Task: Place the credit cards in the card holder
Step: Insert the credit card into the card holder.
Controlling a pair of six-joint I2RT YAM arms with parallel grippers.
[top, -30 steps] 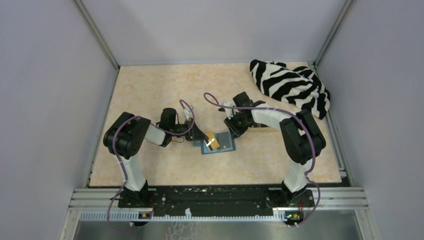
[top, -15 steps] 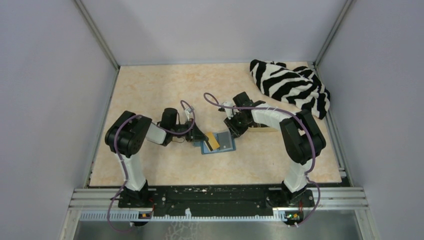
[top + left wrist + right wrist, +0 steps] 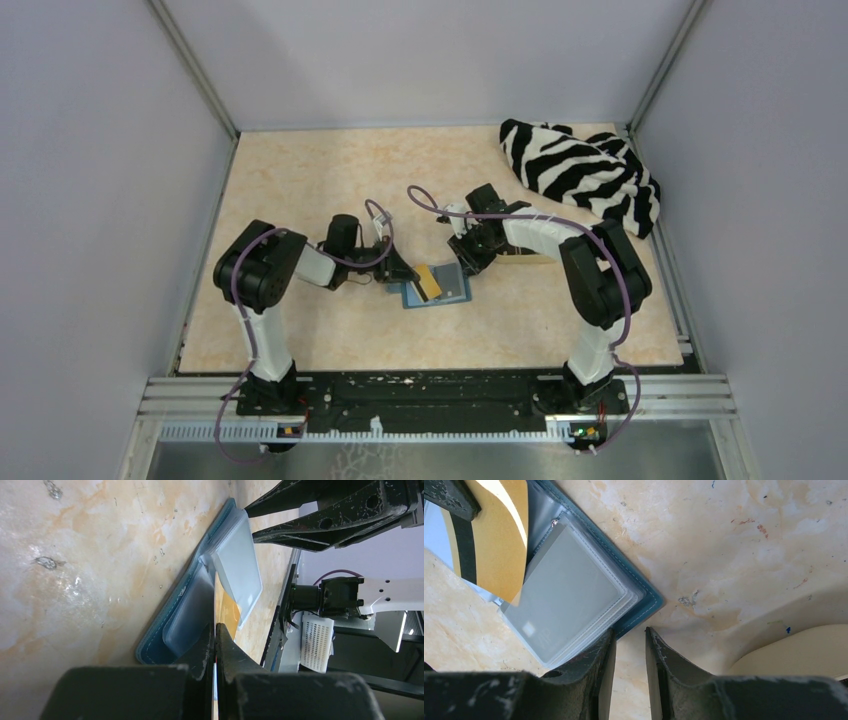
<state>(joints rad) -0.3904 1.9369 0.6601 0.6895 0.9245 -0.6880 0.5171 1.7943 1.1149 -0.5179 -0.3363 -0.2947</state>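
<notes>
You have the card holder point(image 3: 452, 288) lying open and flat on the bench point(image 3: 300, 180), roughly midway between the two arms, its clear plastic sleeves point(image 3: 569, 600) fanned out inside the teal cover. An orange-gold card point(image 3: 499, 540) with a black stripe is angled down over the holder's left half, its lower corner against the sleeves; you cannot tell from these views whether it has entered a pocket. Your left pincer point(image 3: 215, 632) is pressed together on that card, pinching its outer edge, and reaches in low from the holder's left side. Your right pincer point(image 3: 629, 642) sits at the holder's far right corner with its fingers slightly spread, bare bench showing in the narrow gap and nothing caught between them. One finger point(image 3: 599, 660) overlaps the corner of the sleeves, though you cannot tell whether it presses on them. Just beside the right pincer lies a tan tray point(image 3: 794, 650), mostly hidden by the arm from above. A zebra-striped cloth point(image 3: 580, 165) is heaped in the far right corner of the bench, well apart from the holder.
</notes>
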